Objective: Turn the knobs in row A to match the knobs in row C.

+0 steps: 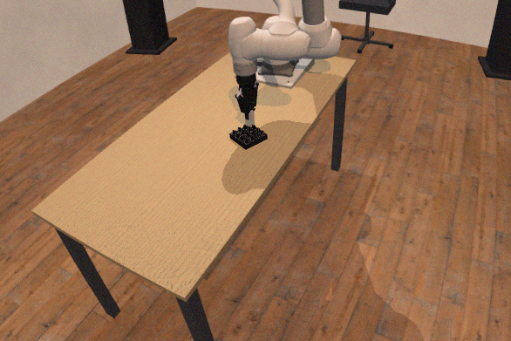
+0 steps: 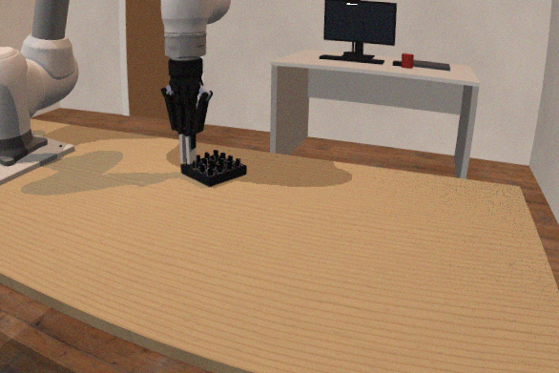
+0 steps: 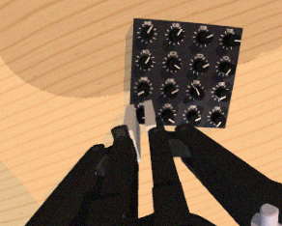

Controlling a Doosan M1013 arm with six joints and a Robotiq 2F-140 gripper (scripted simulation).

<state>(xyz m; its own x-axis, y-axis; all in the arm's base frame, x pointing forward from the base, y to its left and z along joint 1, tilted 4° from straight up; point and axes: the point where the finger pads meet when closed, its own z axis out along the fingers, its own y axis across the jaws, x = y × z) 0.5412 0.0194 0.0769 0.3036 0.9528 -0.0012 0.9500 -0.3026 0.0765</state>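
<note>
The black knob box [image 1: 247,144] [image 2: 210,180] [image 3: 211,78] stands on the table, its rear row A lowest in the wrist view. My gripper [image 1: 249,125] [image 2: 187,162] [image 3: 142,115] points down at that row's left end and looks shut on knob A4 [image 3: 141,116], whose line is mostly hidden by the fingers. In the wrist view, the lines of A3 [image 3: 167,116] and C3 [image 3: 173,63] point lower right. A2 [image 3: 193,116] points right and C2 [image 3: 199,65] right, slightly up. A1 [image 3: 216,117] and C1 [image 3: 225,68] point downward. C4 [image 3: 145,61] points upper right.
Row B knobs lie just above row A in the wrist view, B4 [image 3: 143,89] closest to the fingertips and B3 [image 3: 170,90] beside it. The wooden table [image 1: 144,175] [image 2: 286,259] bears the robot's base plate [image 1: 301,72] behind the box. A desk [image 2: 382,71] stands farther back.
</note>
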